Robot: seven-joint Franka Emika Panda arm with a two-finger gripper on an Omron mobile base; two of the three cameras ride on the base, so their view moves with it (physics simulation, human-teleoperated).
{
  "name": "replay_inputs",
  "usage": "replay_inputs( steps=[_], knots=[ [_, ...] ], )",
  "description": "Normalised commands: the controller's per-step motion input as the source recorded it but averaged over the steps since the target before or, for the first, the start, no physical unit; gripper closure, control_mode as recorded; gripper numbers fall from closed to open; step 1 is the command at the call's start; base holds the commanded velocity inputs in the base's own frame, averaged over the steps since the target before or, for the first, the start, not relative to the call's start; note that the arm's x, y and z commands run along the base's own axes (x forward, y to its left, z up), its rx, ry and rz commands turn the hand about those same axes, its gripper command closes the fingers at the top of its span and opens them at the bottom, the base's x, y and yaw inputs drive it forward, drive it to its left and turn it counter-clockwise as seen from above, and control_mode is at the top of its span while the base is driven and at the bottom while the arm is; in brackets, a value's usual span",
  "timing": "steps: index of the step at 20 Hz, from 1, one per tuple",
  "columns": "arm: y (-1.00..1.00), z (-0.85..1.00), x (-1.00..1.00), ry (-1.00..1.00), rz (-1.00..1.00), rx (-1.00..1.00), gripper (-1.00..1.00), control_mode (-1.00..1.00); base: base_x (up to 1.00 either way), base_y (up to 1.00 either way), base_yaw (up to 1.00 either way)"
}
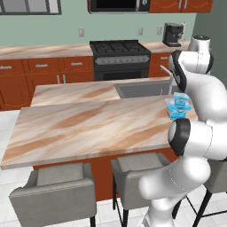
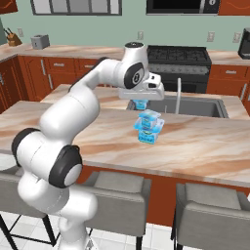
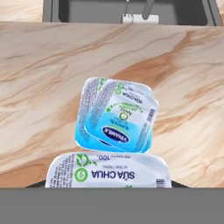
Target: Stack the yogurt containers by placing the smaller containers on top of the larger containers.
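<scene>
Yogurt containers [image 3: 117, 116] light-blue, white tops; counter [image 3: 39, 78] tan-veined marble.

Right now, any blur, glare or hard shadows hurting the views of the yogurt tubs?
Left base view: soft, coarse render, tub stack smeary beside the arm. Right base view: even flat light, no glare; faint shadow under the stack on the counter. Hand view: sharpest, lid print readable on the near tub.

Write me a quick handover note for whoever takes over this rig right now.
Gripper: shut on a yogurt container, held above the counter.
Two other yogurt containers sit stacked on the counter near the sink: the upper tub lies askew on the lower one.
Done: one tub stacked.
Left: judging by size in the hand view, check the held tub belongs on top, then place it.
</scene>
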Motion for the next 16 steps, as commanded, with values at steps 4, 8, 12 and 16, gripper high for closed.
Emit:
replay_inputs(
  steps=[4, 8, 12, 16],
  knots=[
    [-0.08, -0.04, 0.27, 0.00, -0.04, 0.04, 1.00, -1.00, 0.00, 0.00, 0.00],
    [-0.16, -0.01, 0.21, 0.00, -0.03, 0.02, 1.00, -1.00, 0.00, 0.00, 0.00],
    [-0.14, -0.02, 0.18, 0.00, -0.03, 0.02, 1.00, -1.00, 0.00, 0.00, 0.00],
    [-0.02, -0.02, 0.03, 0.00, -0.02, 0.01, 1.00, -1.00, 0.00, 0.00, 0.00]
  ],
)
